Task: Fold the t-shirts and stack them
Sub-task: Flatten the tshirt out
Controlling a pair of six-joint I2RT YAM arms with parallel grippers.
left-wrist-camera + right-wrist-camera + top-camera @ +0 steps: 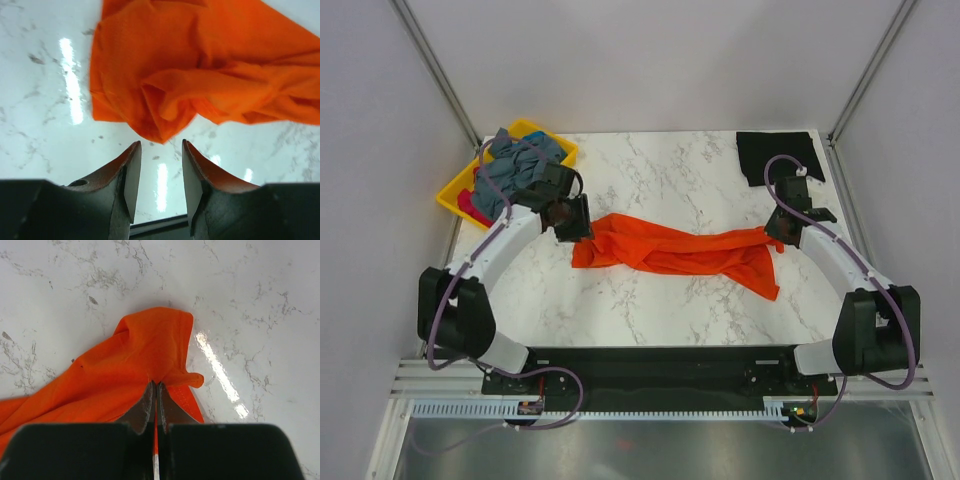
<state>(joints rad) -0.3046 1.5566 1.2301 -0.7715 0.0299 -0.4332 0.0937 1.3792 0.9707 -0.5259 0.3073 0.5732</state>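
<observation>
The bright orange t-shirt (670, 250) lies bunched in a long strip across the middle of the marble table. My left gripper (572, 222) stands open at the shirt's left end. In the left wrist view the crumpled orange t-shirt (200, 65) sits just beyond the gripper (161, 145), with nothing between the fingers. My right gripper (778, 232) is shut on the shirt's right end. In the right wrist view a fold of the orange t-shirt (130, 360) is pinched in the gripper (155, 384). A folded black t-shirt (778, 155) lies at the back right.
A yellow plastic tray (455, 190) at the back left corner holds a heap of grey-blue shirts (515, 165) with a bit of pink cloth (470, 205). Metal frame posts rise at both back corners. White walls close in the table.
</observation>
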